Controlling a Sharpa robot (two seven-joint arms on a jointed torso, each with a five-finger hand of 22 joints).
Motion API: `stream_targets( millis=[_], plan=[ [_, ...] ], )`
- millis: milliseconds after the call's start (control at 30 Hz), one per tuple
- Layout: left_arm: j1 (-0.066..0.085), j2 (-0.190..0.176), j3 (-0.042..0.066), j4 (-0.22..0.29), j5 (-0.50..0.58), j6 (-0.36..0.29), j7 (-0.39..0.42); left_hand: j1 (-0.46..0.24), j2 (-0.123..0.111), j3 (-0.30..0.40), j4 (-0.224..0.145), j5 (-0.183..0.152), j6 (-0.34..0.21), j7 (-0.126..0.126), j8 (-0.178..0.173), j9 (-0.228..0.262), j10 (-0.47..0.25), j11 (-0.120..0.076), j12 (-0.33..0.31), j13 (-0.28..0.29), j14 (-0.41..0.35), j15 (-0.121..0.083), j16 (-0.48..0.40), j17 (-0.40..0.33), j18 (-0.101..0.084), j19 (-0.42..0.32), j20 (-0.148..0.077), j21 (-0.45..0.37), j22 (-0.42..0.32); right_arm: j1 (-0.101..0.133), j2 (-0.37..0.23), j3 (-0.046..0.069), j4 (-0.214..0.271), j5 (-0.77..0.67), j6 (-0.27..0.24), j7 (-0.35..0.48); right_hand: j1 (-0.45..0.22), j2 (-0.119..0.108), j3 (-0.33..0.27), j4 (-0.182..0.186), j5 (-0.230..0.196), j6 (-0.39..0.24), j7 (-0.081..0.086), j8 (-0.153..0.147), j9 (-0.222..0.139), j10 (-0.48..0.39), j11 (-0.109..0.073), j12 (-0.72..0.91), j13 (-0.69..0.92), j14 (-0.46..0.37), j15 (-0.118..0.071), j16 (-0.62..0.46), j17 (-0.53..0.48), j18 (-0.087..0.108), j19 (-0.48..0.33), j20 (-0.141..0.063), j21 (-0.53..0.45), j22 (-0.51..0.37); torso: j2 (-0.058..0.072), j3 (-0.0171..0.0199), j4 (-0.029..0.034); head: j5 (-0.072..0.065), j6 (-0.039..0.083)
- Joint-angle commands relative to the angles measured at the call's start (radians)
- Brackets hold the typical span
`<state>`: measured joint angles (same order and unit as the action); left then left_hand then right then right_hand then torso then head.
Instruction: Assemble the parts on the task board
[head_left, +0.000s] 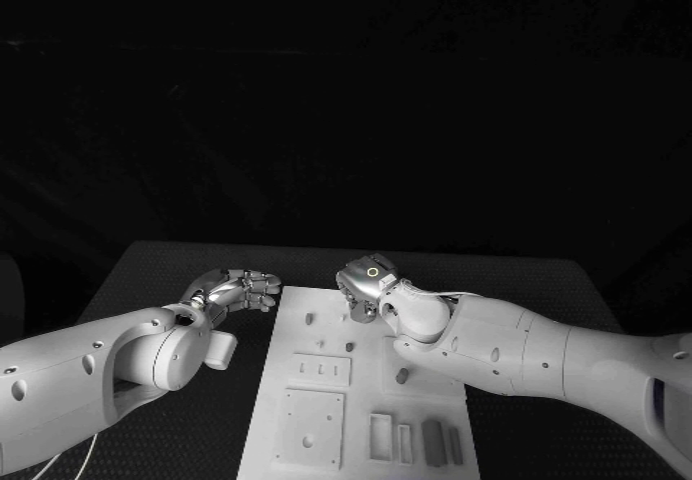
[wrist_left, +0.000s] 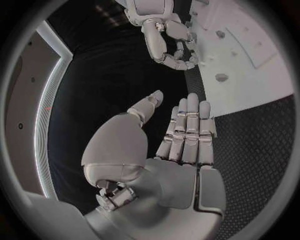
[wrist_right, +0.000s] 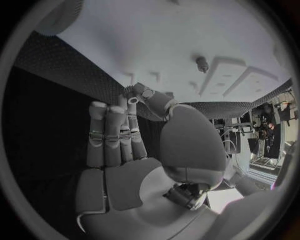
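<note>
The task board (head_left: 325, 400) lies flat in the middle of the desk (head_left: 159, 270), a white plate running from the robot's body toward the far side. Small grey parts (head_left: 433, 440) lie in a row near the board's near right corner, beside two rectangular slots, and short pegs (head_left: 402, 377) stand farther up the board.

The left hand (head_left: 238, 290) hovers just off the board's far left corner, over the bare desk. Its fingers (wrist_left: 187, 125) are stretched out side by side with the thumb apart, and it holds nothing.

The right hand (head_left: 371, 283) is over the board's far edge, near the far pegs. Its fingers (wrist_right: 112, 135) are likewise extended, the thumb angled across, and a small part is pinched between thumb and index finger.
</note>
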<state>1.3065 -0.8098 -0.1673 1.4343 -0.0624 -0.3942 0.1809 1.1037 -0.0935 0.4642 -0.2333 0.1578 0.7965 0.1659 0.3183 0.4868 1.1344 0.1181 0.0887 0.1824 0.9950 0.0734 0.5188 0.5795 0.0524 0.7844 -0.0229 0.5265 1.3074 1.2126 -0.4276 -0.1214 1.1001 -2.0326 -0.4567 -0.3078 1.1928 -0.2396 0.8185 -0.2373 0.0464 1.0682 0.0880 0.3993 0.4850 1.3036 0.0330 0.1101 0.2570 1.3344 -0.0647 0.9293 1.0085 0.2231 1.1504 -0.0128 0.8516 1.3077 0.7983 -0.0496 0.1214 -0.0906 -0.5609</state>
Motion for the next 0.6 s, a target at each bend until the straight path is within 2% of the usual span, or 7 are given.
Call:
stream_targets(
  millis=[33, 100, 367, 600],
  plan=[
    [0.001, 0.005, 0.001, -0.001, 0.010, 0.014, 0.006, -0.009, 0.003, 0.005, -0.001, -0.005, -0.009, 0.001, -0.005, 0.001, -0.004, 0.002, -0.004, 0.001, 0.004, 0.002, -0.004, 0.002, 0.008, -0.008, -0.002, 0.003, 0.019, -0.001, 0.005, 0.000, -0.009, -0.021, -0.002, -0.003, 0.008, 0.001, 0.008, 0.001, 0.002, 0.008, 0.000, 0.004, 0.002, 0.042, 0.007, 0.004, 0.001, 0.001, -0.006, 0.005, -0.002, 0.039, 0.004, -0.004, 0.004, 0.017, 0.001, -0.0005, 0.0018, 0.003, -0.001],
    [0.001, 0.007, 0.001, -0.003, 0.010, 0.015, 0.005, -0.009, 0.003, 0.005, -0.001, -0.005, -0.009, 0.001, -0.005, 0.001, -0.004, 0.002, -0.004, 0.002, 0.004, 0.002, -0.004, 0.002, 0.008, -0.008, -0.002, 0.003, 0.019, -0.001, 0.005, -0.001, -0.012, -0.021, -0.001, -0.002, 0.008, 0.001, 0.009, 0.001, 0.002, 0.008, 0.000, 0.004, 0.002, 0.042, 0.007, 0.004, 0.002, 0.001, -0.006, 0.005, -0.002, 0.039, 0.004, -0.004, 0.004, 0.017, 0.001, -0.0005, 0.0030, 0.002, -0.002],
    [0.001, 0.004, 0.001, 0.003, 0.010, 0.013, 0.007, -0.009, 0.002, 0.005, -0.002, -0.005, -0.009, 0.001, -0.005, 0.002, -0.004, 0.002, -0.004, 0.002, 0.004, 0.002, -0.005, 0.003, 0.008, -0.009, -0.002, 0.004, 0.019, -0.001, 0.006, -0.003, -0.016, -0.008, 0.003, 0.017, 0.008, 0.000, 0.010, 0.002, 0.002, 0.009, 0.000, 0.003, 0.002, 0.042, 0.007, 0.003, 0.002, 0.001, -0.006, 0.005, -0.002, 0.039, 0.004, -0.004, 0.004, 0.016, 0.004, 0.0004, -0.0031, 0.010, -0.002],
    [0.002, 0.008, 0.001, 0.003, 0.010, 0.014, 0.006, -0.009, 0.002, 0.006, -0.003, -0.005, -0.010, -0.001, -0.006, 0.002, -0.004, 0.002, -0.005, 0.002, 0.004, 0.002, -0.006, 0.004, 0.008, -0.009, -0.002, 0.004, 0.019, -0.001, 0.009, -0.004, -0.022, -0.005, 0.007, 0.016, 0.008, -0.001, 0.011, 0.003, 0.002, 0.009, 0.000, 0.003, 0.002, 0.043, 0.006, 0.003, 0.002, 0.001, -0.007, 0.005, -0.003, 0.039, 0.005, -0.004, 0.004, 0.016, 0.004, -0.0022, 0.0036, 0.009, -0.003]
  ],
)
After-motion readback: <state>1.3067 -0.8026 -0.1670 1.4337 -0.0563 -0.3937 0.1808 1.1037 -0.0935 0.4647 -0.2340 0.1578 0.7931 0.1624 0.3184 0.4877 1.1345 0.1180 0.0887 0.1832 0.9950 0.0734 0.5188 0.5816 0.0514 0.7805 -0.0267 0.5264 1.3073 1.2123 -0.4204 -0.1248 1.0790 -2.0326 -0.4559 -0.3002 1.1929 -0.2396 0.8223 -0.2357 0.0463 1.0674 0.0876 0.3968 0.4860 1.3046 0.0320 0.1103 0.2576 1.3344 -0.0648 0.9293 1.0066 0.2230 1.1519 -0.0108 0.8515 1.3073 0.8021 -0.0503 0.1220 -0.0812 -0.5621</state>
